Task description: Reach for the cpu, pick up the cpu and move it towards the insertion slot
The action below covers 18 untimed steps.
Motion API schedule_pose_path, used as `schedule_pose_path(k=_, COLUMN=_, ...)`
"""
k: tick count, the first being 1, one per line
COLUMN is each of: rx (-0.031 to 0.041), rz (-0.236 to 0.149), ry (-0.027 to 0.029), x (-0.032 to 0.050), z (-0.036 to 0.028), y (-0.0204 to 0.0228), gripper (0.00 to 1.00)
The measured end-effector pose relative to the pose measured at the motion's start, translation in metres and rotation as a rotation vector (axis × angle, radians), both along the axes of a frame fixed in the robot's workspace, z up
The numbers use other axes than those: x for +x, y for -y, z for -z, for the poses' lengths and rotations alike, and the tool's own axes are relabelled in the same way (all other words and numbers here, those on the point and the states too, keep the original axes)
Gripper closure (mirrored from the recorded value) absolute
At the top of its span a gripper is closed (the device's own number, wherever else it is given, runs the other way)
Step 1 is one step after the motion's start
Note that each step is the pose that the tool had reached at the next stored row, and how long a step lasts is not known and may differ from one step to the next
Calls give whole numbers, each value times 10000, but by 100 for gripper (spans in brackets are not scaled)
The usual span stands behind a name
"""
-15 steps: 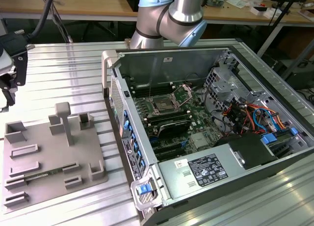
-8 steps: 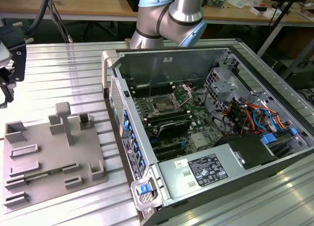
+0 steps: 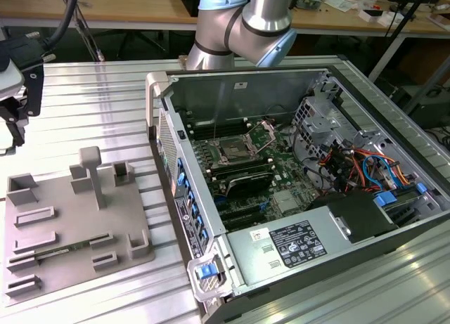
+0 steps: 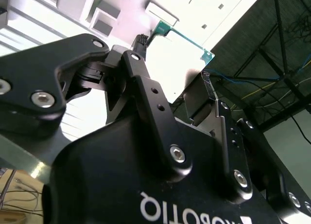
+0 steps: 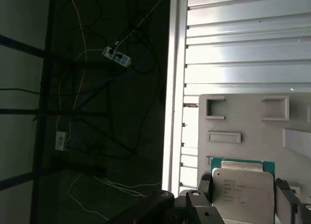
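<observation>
In the first wrist view the cpu (image 5: 243,187), a thin square chip with a pale metal top and a green edge, sits between two dark fingers (image 5: 206,189) of my gripper (image 5: 245,197), which is shut on it. The second wrist view has the cpu (image 4: 181,51) as a bright plate with a green rim, clamped in the gripper (image 4: 172,63). In the exterior view the gripper (image 3: 15,106) hangs at the far left, above the table behind the grey tray (image 3: 42,268). The insertion slot (image 3: 232,152), a silver-framed socket with a wire lever, lies on the green motherboard well to the exterior view's right.
The open computer case (image 3: 211,92) stands on the ribbed metal table (image 3: 91,106), its raised side wall between the tray and the motherboard. Black memory slots (image 3: 242,176), coloured cables (image 3: 362,166) and a power supply (image 3: 295,243) crowd the case. The tray (image 5: 252,122) has raised blocks.
</observation>
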<state>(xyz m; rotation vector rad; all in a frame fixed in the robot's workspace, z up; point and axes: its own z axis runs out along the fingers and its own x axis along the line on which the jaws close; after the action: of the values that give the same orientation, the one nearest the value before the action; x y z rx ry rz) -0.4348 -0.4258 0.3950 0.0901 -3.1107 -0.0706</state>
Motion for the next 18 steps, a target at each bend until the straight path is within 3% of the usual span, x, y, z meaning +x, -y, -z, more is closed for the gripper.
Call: schedule_pose_path(k=18, rx=0, rz=-1, ry=-1, x=47, z=-8, y=0, gripper=45)
